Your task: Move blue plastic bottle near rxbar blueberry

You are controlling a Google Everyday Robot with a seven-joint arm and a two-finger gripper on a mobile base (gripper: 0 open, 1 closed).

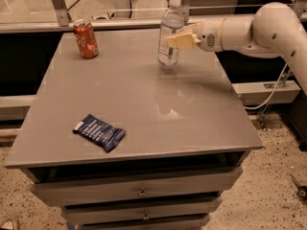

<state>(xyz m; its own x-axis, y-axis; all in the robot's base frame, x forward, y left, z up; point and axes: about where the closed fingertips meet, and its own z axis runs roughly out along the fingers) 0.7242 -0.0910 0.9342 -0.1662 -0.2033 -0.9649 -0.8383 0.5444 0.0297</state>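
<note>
The blue plastic bottle (169, 32), clear with a white cap, stands at the far middle of the grey table (144, 104), leaning slightly. My gripper (180, 40) reaches in from the right on the white arm and is shut on the bottle at mid height, its pale fingers (182, 40) against the bottle's right side. The bottle's base is at or just above the tabletop. The rxbar blueberry (100, 132), a flat dark navy wrapper with a white end, lies near the front left of the table, far from the bottle.
A red soda can (86, 39) stands at the far left corner of the table. Drawers (139, 193) sit under the tabletop. A rail and glass partition run behind the table. A cable hangs at the right.
</note>
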